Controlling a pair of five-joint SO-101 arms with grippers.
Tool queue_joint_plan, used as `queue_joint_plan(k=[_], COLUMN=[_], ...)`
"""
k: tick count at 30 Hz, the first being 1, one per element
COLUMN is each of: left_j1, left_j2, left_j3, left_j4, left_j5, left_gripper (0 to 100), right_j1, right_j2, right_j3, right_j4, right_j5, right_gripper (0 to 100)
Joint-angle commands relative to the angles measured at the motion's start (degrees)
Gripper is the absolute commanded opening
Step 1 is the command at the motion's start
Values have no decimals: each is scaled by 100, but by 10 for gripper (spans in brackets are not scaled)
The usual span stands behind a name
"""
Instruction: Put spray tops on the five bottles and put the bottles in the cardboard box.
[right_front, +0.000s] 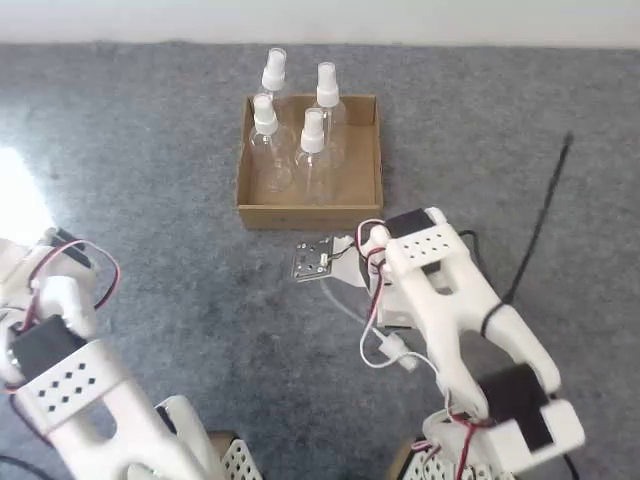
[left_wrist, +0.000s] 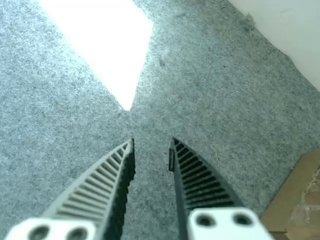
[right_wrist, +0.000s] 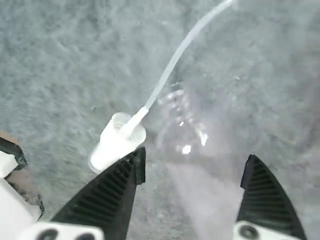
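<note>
Left pincer (left_wrist: 151, 142), slightly parted and holding nothing, hangs over the grey carpeted surface (left_wrist: 225, 100). Right pincer (right_wrist: 195, 155), spread wide and empty, straddles a clear bottle (right_wrist: 192, 125) lying on its side. The loose spray top (right_wrist: 116, 142) rests just outside one jaw, its dip tube (right_wrist: 180, 55) running ahead. Closing may clip that top or send the slick bottle rolling. Capped bottles (right_front: 313, 150) stand in the cardboard box (right_front: 310, 215) beyond the pincer. No writing is legible.
</note>
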Motion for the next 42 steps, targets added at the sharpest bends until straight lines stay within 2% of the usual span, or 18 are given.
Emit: queue_joint_plan(k=[1, 5, 10, 13, 23, 28, 34, 42], left_j1=[18, 18, 18, 18, 18, 18, 18, 18], left_j2=[-114, -114, -105, -149, -149, -149, -149, -149], left_j3=[-13, -4, 48, 92, 92, 92, 92, 92], left_j4=[-167, -167, -281, -290, -290, -290, -290, -290], left_j5=[35, 35, 35, 35, 35, 35, 35, 26], left_gripper=[109, 109, 109, 109, 109, 109, 109, 109], right_j1=[-75, -75, -84, -48, 646, 769, 752, 743], right_j2=[505, 875, 901, 840, 479, 400, 444, 453], right_j3=[-545, -730, -738, -738, -747, -747, -730, -721], right_j4=[31, 48, 75, 84, 321, 558, 593, 567], right_j5=[62, 62, 62, 62, 53, 53, 53, 79], right_gripper=[281, 277, 158, 131, 131, 136, 235, 281])
